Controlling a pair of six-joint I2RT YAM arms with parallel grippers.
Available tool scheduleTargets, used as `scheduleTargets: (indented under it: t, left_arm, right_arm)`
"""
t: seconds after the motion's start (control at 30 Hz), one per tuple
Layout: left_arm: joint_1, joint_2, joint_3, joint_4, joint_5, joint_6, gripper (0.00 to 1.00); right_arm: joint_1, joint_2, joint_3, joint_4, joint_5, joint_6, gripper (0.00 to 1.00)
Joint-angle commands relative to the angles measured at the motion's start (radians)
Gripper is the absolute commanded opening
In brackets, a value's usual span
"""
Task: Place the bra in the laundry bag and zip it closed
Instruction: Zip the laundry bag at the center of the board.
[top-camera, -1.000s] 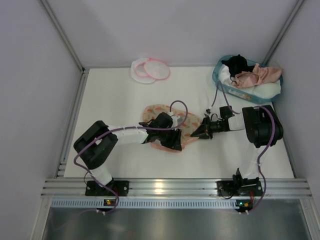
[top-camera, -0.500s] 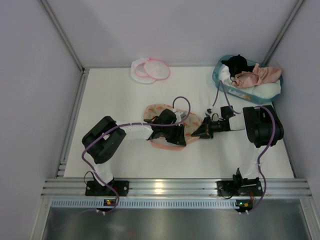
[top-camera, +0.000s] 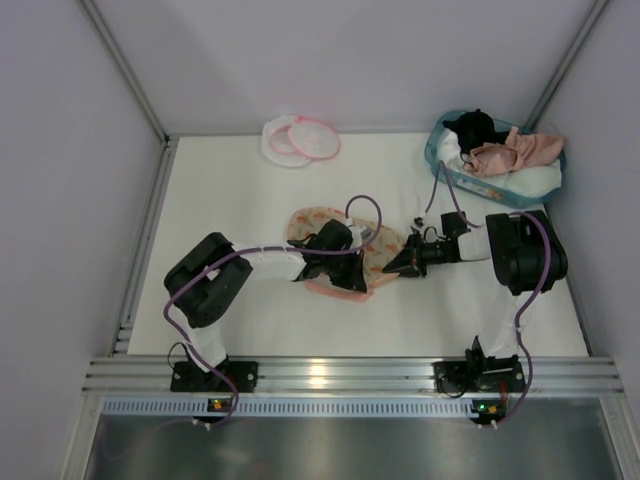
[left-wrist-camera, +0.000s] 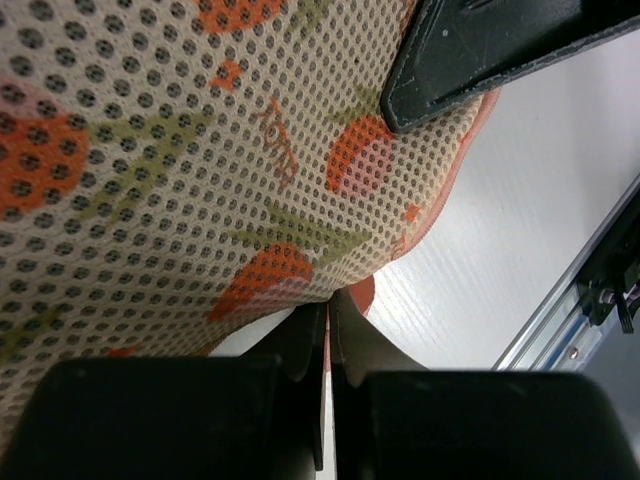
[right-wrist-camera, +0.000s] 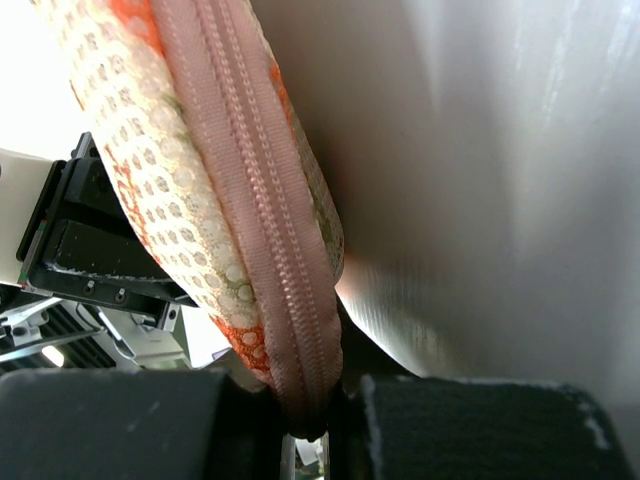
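We clench left fingers (left-wrist-camera: 298, 350) and right fingers (right-wrist-camera: 470, 430) on the same edge of the printed pouch (top-camera: 318, 222), seemingly to stretch it taut.

1. A garment (top-camera: 515, 150) — salmon-pink, soft and crumpled — lay heaped in the teal basket (top-camera: 432, 158) at the far right corner of the worktop (top-camera: 230, 200).
2. Another bag (top-camera: 300, 140) — white mesh, pink-rimmed — lay flat at the far edge, its two round halves overlapping.

We see our left gripper (left-wrist-camera: 328, 315) pinched tight on the pink-trimmed edge of the printed mesh piece (left-wrist-camera: 170, 170), orange strawberries on cream. Beyond it lie the white table (left-wrist-camera: 500, 250) and a metal rail (left-wrist-camera: 585, 300).
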Motion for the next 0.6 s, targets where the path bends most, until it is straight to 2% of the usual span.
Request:
scheduleTargets:
  t: [0.0,0.2,0.57]
  left_arm:
    - [0.002,-0.045,-0.014,-0.013,-0.014,0.052,0.0]
    - [0.014,-0.068,-0.013,-0.133,-0.051,0.11,0.0]
    - [0.065,-0.117,-0.047,-0.208,-0.106,0.173,0.0]
  right_arm:
    - [-0.005,-0.006,-0.013,-0.018,0.013,0.034,0.0]
    - [-0.011,-0.01,-0.013,-0.02,0.016,0.03,0.0]
    - [-0.027,-0.017,-0.007,-0.055,0.023,-0.001,0.0]
